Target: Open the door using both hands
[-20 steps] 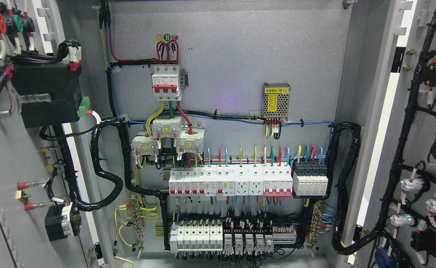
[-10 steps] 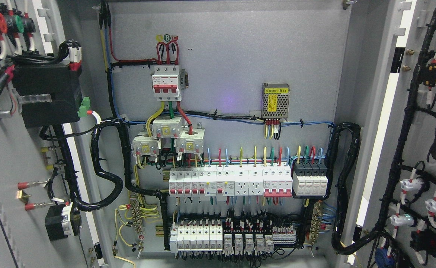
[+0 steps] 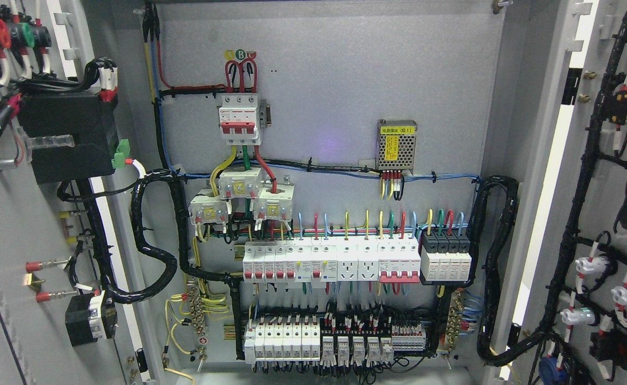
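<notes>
An electrical cabinet fills the head view with both doors swung wide. The left door [image 3: 19,230] shows its grey inner face with a black box, wiring and red-tipped terminals. The right door [image 3: 602,176] shows its inner face with black cable looms and indicator backs. Between them lies the grey back panel [image 3: 335,91] carrying a red three-pole breaker [image 3: 239,118], a row of white breakers [image 3: 329,261] and a lower terminal row [image 3: 335,342]. Neither of my hands nor arms shows anywhere.
A small metal power supply [image 3: 397,144] with a yellow label sits at the panel's upper right. Thick black corrugated conduits loop at the left [image 3: 153,240] and right [image 3: 498,256] of the panel toward the doors. Yellow ground wires hang at lower left.
The view has shifted very slightly; the left door's edge sits a touch further right. Nothing else has visibly moved.
</notes>
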Robot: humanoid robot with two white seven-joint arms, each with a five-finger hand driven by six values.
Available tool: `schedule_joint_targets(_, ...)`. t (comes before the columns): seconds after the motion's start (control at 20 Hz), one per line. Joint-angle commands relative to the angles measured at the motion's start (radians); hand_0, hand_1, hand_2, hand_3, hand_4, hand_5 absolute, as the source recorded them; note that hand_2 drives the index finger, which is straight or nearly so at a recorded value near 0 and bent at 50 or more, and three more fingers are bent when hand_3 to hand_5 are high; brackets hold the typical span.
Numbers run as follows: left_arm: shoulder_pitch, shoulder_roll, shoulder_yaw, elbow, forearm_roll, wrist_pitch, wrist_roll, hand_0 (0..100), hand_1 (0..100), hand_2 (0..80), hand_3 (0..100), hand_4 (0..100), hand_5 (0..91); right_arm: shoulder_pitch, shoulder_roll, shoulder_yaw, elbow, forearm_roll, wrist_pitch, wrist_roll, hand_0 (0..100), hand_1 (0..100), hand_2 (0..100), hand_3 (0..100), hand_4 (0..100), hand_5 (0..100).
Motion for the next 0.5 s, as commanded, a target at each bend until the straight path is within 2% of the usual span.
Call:
schedule_joint_targets(0.0, 0.071, 0.044, -0.054, -0.466, 0.006, -0.004, -0.001, 0, 0, 0.0, 0, 3, 0.0, 0.067, -0.087, -0.045, -0.079, 0.000, -0.018, 0.009, 11, 0, 0, 0, 0, 0)
schedule_joint_targets(0.2, 0.071, 0.044, -0.023, -0.526, 0.006, -0.050, -0.002, 0, 0, 0.0, 0, 3, 0.0, 0.090, -0.078, -0.112, -0.131, -0.006, -0.018, 0.011, 11, 0, 0, 0, 0, 0)
schedule_joint_targets(0.35, 0.069, 0.044, -0.021, -0.558, 0.004, -0.092, -0.001, 0, 0, 0.0, 0, 3, 0.0, 0.129, -0.088, -0.146, -0.164, -0.008, -0.023, 0.011, 11, 0, 0, 0, 0, 0)
schedule_joint_targets(0.45, 0.068, 0.038, -0.020, -0.574, 0.010, -0.119, -0.001, 0, 0, 0.0, 0, 3, 0.0, 0.168, -0.098, -0.170, -0.206, -0.006, -0.064, 0.008, 11, 0, 0, 0, 0, 0)
